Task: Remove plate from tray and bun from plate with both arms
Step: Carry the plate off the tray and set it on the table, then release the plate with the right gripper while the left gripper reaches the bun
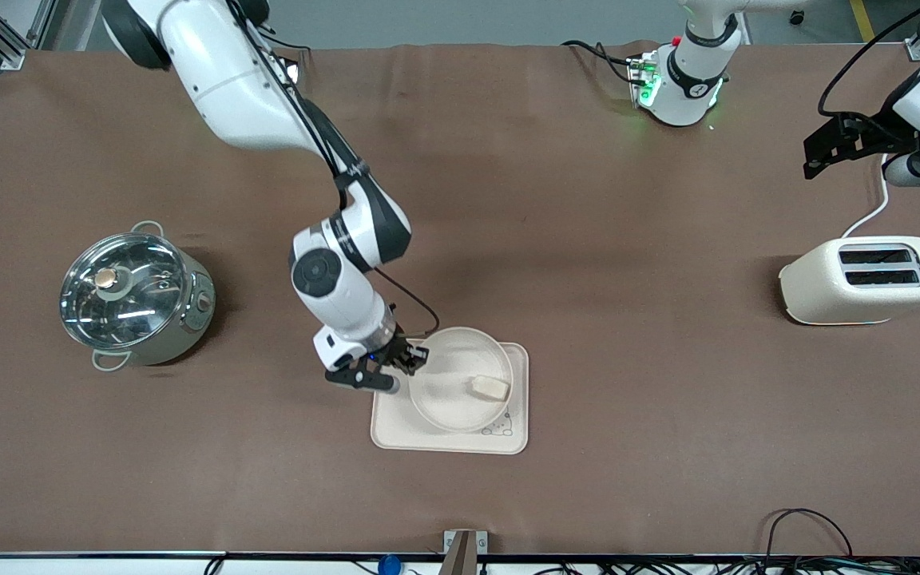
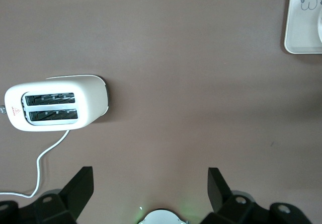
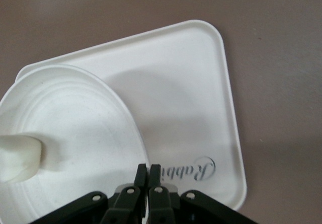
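Front view shows, nearest to the camera, the tray (image 1: 450,438) on the brown table, with the plate (image 1: 452,399) held above it and the bun (image 1: 489,388) lying inside the plate, toward the left arm's end. The right gripper (image 1: 408,361) is at the plate's rim on the side toward the right arm's end, and its fingers (image 3: 149,176) are pressed together on that rim; I judge this thin edge is the only place to pinch, so the plate could be lifted off the tray. Farther away, the left gripper (image 2: 150,194) hangs spread wide and empty over bare table near the toaster (image 1: 864,279), waiting, probably for the bun.
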Controlling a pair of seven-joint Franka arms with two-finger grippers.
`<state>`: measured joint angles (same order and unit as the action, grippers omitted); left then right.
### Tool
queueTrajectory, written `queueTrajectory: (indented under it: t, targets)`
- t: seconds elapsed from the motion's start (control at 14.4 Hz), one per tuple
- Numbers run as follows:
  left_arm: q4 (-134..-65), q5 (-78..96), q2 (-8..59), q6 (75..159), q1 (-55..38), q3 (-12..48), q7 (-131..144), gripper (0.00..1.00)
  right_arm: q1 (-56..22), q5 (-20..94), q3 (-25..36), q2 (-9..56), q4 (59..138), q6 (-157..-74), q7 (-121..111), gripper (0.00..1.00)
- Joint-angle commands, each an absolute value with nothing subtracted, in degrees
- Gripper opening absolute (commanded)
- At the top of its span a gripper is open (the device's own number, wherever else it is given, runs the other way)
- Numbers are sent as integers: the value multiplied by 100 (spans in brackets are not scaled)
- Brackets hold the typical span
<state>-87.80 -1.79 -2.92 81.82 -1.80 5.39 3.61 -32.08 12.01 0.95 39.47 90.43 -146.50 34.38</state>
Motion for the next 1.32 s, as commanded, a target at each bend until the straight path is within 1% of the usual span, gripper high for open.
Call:
queueTrajectory:
  t: [0.0, 0.07, 0.14, 0.28, 0.35, 0.62, 0.69, 0.76, 0.83, 0.9, 1.04, 1.18, 1.25]
  targets:
    - [-8710, -132, -334, 8068, -158, 554, 281, 100, -3217, 1248, -157, 2674, 11070, -15230, 3401, 0]
    - [-8710, -132, -334, 8068, -158, 554, 281, 100, -3269, 1248, -237, 2402, 11579, -15345, 3410, 0]
    - [-8710, -132, -334, 8068, -158, 554, 281, 100, -3357, 1248, -255, 2182, 12106, -15642, 3410, 0]
    - [-8710, -132, -334, 8068, -158, 554, 281, 100, -3532, 1257, -299, 2065, 12986, -16650, 3436, 0]
    - [-8710, -132, -334, 8068, -158, 554, 281, 100, -3612, 1257, -299, 2083, 13103, -16829, 3480, 0]
    - [-8710, -132, -334, 8068, -149, 554, 281, 100, -4234, 1266, -290, 2083, 13271, -16918, 4085, 0]
    - [-8710, -132, -334, 8068, -149, 554, 290, 100, -4280, 1266, -290, 2083, 13263, -16919, 4252, 1]
    - [-8710, -123, -343, 8068, -149, 545, 281, 100, -4298, 1266, -290, 2083, 13254, -16919, 4428, 11]
    - [-8710, -132, -343, 8068, -149, 545, 281, 100, -4315, 1257, -290, 2083, 13245, -16902, 4621, 49]
    - [-8701, -123, -334, 8068, -149, 545, 281, 100, -4376, 1257, -290, 2083, 13245, -16901, 4780, 84]
    - [-8701, -123, -334, 8068, -149, 545, 299, 100, -4421, 1257, -273, 2048, 13245, -16866, 4869, 100]
    - [-8710, -114, -308, 8086, -158, 545, 386, 100, -4281, 1257, -185, 2004, 13219, -16744, 4817, 100]
    - [-8710, -106, -273, 8121, -176, 554, 395, 100, -4185, 1248, -71, 1934, 13158, -16552, 4799, 100]
